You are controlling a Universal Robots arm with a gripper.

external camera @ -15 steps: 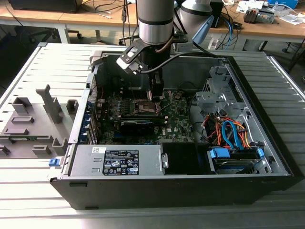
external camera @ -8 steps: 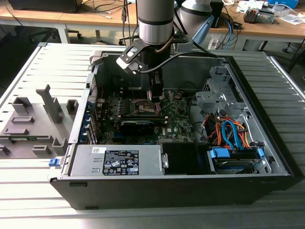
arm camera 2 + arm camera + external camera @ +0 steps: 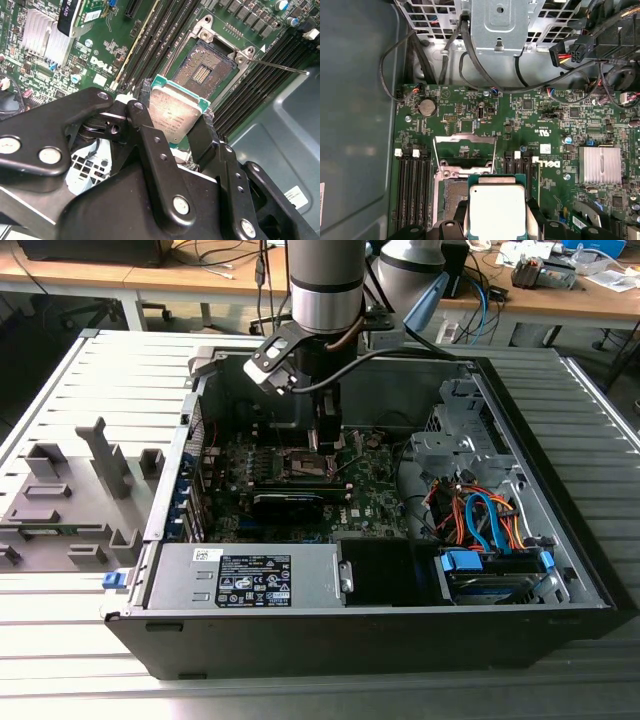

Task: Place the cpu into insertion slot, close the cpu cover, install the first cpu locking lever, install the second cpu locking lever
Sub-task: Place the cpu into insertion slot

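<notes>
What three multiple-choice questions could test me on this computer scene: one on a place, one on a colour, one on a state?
1. Where is the cpu? A. in a person's hand B. between the fingers, over the circuit board C. inside a drawer
2. What colour is that circuit board around the insertion slot? A. green B. red C. white
3. How is the insertion slot? A. covered B. open and empty C. holding a chip
Answers: 1 B, the black fingers clamp its edges; 2 A, green shows all round the slot; 3 B, its bare contacts show.
</notes>
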